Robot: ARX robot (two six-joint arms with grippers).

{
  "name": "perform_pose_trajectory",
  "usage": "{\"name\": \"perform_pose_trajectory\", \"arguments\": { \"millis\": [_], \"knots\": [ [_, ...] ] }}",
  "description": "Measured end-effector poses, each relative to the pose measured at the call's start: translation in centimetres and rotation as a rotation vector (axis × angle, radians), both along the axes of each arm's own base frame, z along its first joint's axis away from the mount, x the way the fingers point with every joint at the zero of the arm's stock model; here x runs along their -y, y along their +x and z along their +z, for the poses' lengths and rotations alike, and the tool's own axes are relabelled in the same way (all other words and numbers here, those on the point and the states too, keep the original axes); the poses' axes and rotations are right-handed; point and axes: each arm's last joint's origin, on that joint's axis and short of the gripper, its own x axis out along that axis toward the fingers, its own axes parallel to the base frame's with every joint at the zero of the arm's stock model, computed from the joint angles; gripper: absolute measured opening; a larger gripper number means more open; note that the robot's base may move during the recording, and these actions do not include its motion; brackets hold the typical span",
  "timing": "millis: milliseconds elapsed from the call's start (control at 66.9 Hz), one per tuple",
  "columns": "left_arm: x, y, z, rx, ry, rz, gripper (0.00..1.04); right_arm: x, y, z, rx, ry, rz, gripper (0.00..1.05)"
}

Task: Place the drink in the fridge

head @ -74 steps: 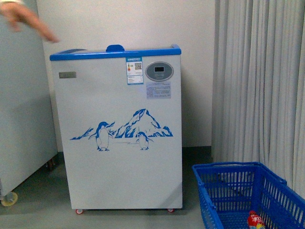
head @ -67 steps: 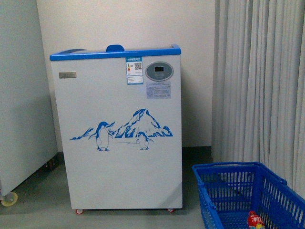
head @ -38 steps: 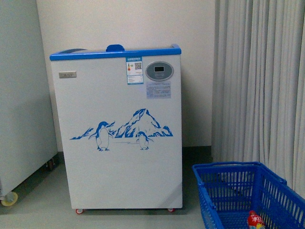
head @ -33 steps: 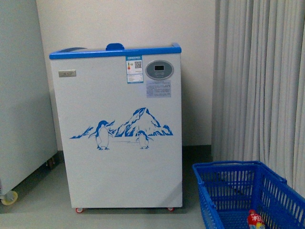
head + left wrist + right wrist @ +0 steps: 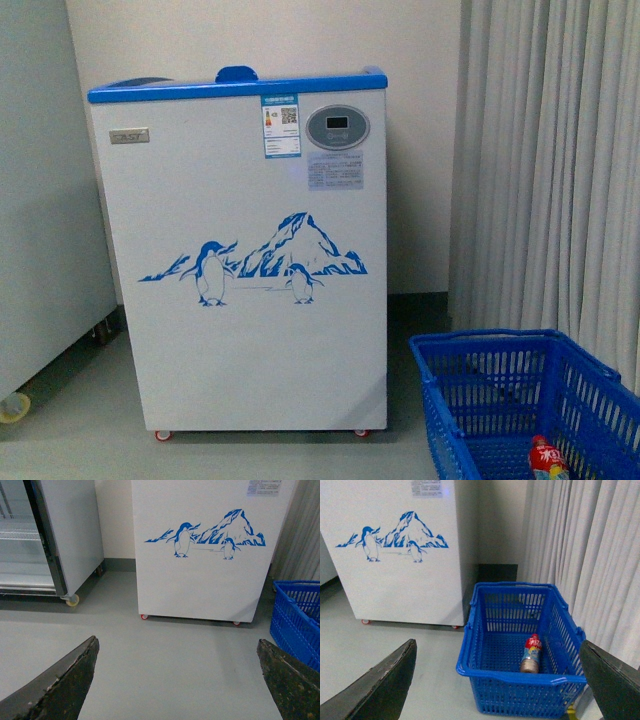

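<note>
**Both pincers wide and empty; drink lies in the basket**

The left pincer is spread wide, its two dark fingertips at opposite edges of its wrist view. It holds nothing and touches nothing, with bare floor between them. The right pincer is equally wide and empty, well short of the blue basket ahead of it.

The drink lies on the basket's bottom, red cap pointing to the far side. The basket stands on the floor, near and to the right of the fridge, close beside it but apart.

In the front view neither arm shows, and the lower edge cuts off the drink so that only its cap and upper label appear. The lettering on the label is too small to read. Only the fridge's blue rim and front are visible, and its inside is hidden. The grey-white cabinet at left is cut off by the frame.

There is one drink, one basket and one penguin fridge. Two penguins are pictured on the fridge front, and two red casters show under it. A pale curtain hangs at right.
</note>
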Motion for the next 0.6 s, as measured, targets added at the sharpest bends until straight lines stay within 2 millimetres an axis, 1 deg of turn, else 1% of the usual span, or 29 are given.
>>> {"name": "perform_pose_trajectory", "arguments": {
  "millis": [598],
  "knots": [
    [0.0,0.0,0.0,0.0,0.0,0.0,0.97,0.0,0.0,0.0,0.0,0.0,0.0,0.97]
  ]
}}
